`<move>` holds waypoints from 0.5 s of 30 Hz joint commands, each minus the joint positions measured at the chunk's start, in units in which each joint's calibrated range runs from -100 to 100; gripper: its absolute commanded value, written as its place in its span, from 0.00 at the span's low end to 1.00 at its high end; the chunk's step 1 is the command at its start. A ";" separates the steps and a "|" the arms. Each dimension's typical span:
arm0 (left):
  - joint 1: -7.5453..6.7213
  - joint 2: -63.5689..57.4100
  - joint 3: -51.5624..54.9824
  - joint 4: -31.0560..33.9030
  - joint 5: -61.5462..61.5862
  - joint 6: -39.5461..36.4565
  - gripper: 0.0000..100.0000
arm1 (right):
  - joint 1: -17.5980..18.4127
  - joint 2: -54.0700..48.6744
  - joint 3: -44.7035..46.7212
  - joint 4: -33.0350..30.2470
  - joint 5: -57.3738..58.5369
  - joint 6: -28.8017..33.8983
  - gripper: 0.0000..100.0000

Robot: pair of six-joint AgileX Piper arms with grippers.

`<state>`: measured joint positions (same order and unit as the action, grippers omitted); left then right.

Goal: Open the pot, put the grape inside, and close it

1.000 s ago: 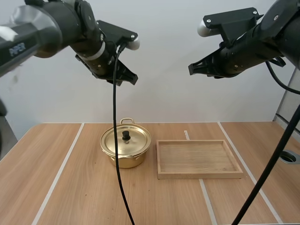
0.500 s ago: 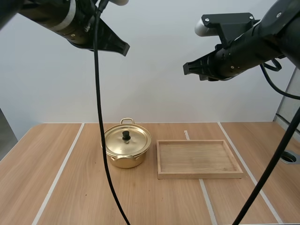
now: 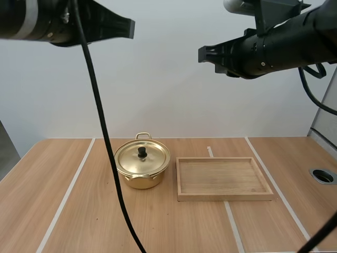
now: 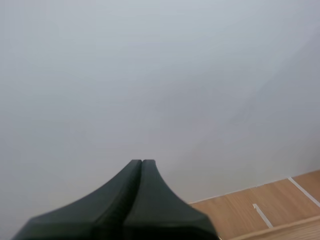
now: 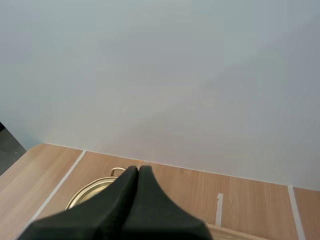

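Status: left gripper [image 3: 128,29] upper left, right gripper [image 3: 202,54] upper right, both with fingers together, empty, high above wooden worktop [image 3: 79,221]. Below, round gold metal pot [image 3: 141,176] sits centre-left, lid [image 3: 154,159] on, beside flat wooden tray [image 3: 224,197]. Step: closing, done. Next likely: both grippers stay shut, come to rest above worktop.

A plain pale wall [image 3: 168,95] backs the wooden table [image 3: 79,211] (pale lines cross it).

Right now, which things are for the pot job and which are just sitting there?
For the job: pot, closed by its lid; left gripper and right gripper, both shut, high over the table.
Just lying about: wooden tray, beside the pot.
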<state>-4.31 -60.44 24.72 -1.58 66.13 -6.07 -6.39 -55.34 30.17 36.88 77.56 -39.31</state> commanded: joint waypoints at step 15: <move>0.09 -16.41 33.99 2.28 -15.96 -5.40 0.00 | -0.24 -19.03 29.80 -3.75 -14.35 -4.35 0.00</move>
<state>-4.31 -75.85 55.93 0.00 53.37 -10.37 -6.39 -73.17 58.30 33.35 64.88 -42.72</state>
